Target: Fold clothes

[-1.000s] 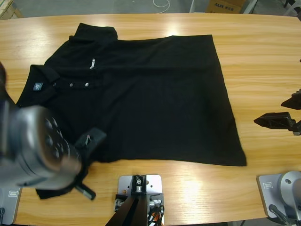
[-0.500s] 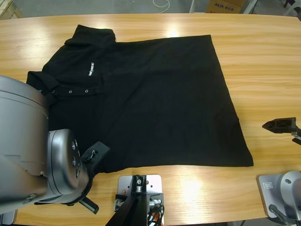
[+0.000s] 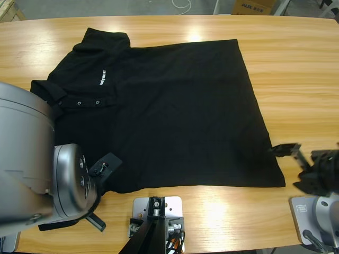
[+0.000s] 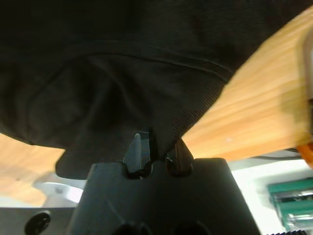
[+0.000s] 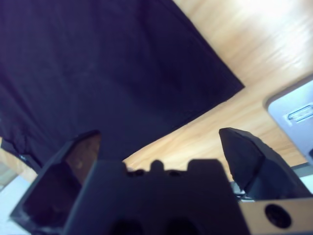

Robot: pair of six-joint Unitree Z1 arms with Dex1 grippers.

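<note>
The polo shirt is being pinched at its sleeve by the left tool, whose jaws are closed on a fold of the black fabric. Beyond that tool, the shirt is lying spread across the tabletop. The right tool is being held with jaws wide apart, gripping nothing, just beside the shirt's corner.

wooden table | black polo shirt spread flat on it

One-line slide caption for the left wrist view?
Left tool shut on the black shirt's sleeve, wooden table beyond.
</note>
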